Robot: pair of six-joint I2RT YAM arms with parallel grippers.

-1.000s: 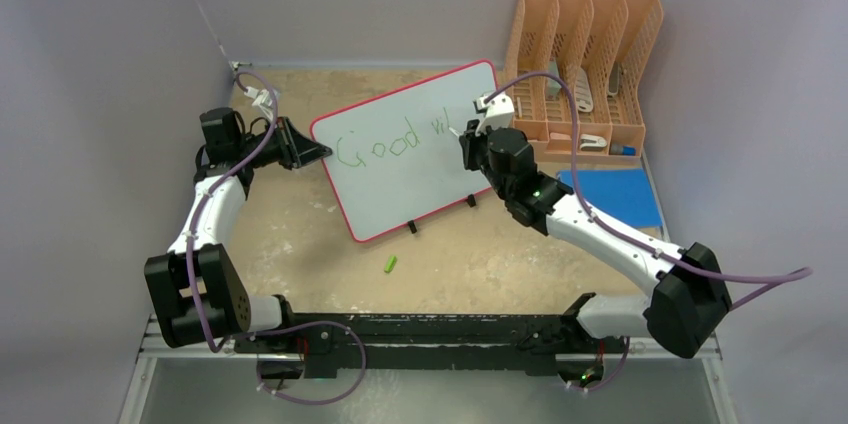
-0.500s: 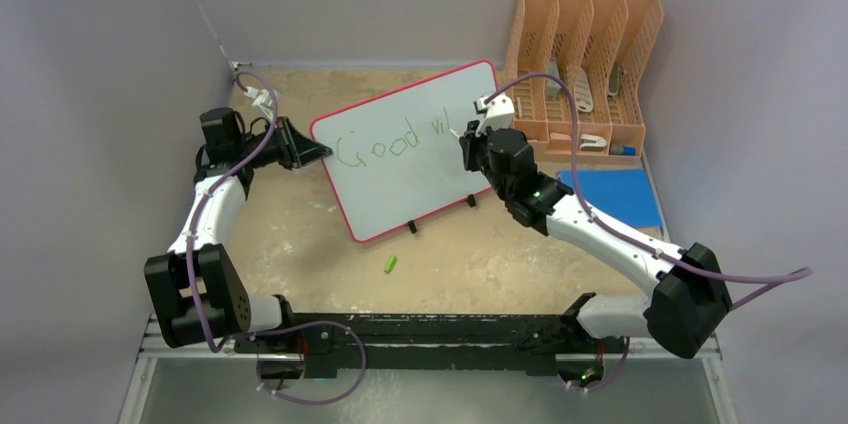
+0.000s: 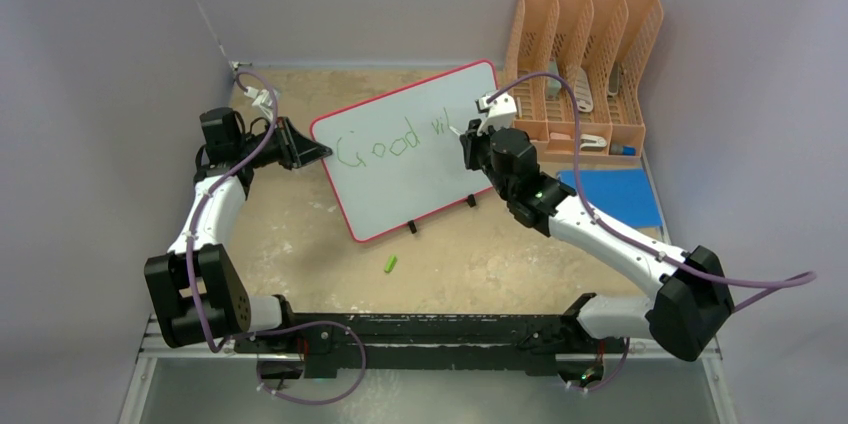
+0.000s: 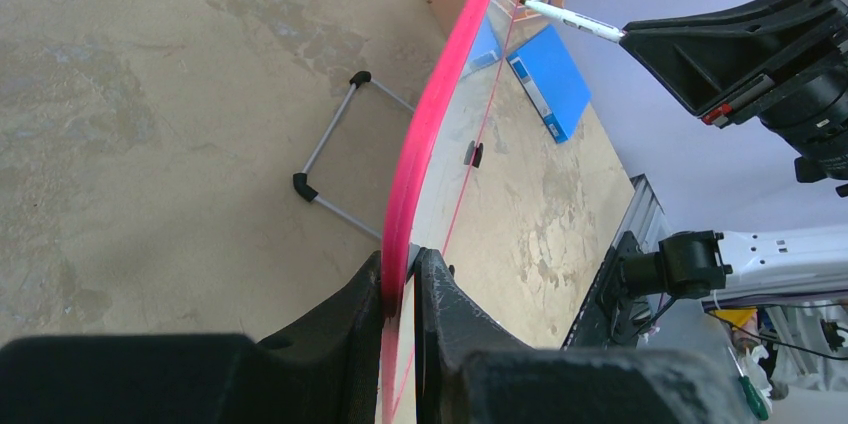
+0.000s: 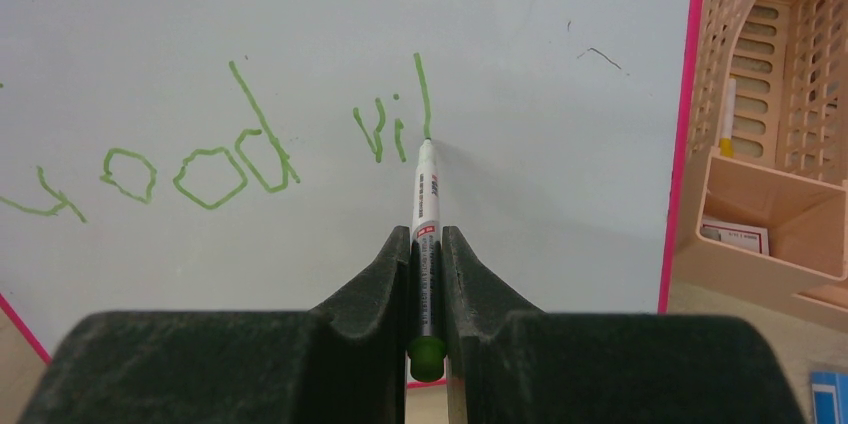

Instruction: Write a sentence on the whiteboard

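top view: whiteboard [image 3: 400, 199] stands propped at desk [image 3: 300, 234] centre. left pincer [image 3: 318, 152] grips its 9 o'clock corner. right pincer [image 3: 468, 134] works at the 3 o'clock side. sentence [image 3: 392, 143] reads "good vi" plus one upright stroke, so it is unfinished. a loose cap [image 3: 390, 264] lies at 6 o'clock of the board.

left wrist view: jaws clenched on the red rim, board seen edge-on.

right wrist view: jaws clenched on the marker [image 5: 426, 206], tip touching the board at the stroke's foot.

risk: heavy tip pressure could tip the board back or twist it in the left grip, skewing letters. the marker could slide in the jaws. little room toward 3 o'clock.
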